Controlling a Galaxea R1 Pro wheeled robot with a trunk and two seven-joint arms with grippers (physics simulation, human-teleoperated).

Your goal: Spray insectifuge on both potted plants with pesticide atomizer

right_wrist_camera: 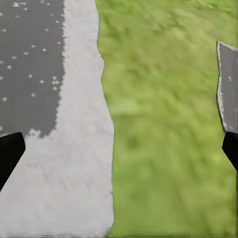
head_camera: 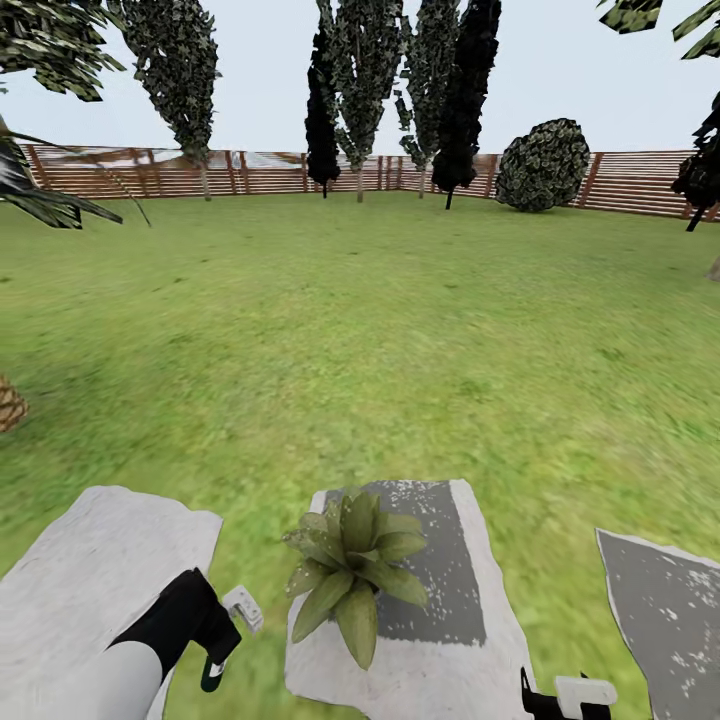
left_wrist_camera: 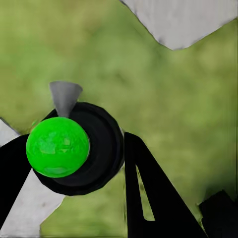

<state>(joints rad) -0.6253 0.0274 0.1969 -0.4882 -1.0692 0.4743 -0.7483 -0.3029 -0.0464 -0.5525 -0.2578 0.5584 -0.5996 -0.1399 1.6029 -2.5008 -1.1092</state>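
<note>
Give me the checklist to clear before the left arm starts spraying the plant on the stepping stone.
1. Sprayer in hand: ok. The pesticide atomizer sits between the jaws of the left gripper.
2. Target in sight: ok. One potted plant stands on the middle stepping stone, just right of the left arm.
3. Nozzle pointing at the plant: cannot tell.
4. Right gripper free: ok. Its jaws are wide apart with nothing between them, over stone and grass.
5. Whereabouts of the second plant: cannot tell.
</note>
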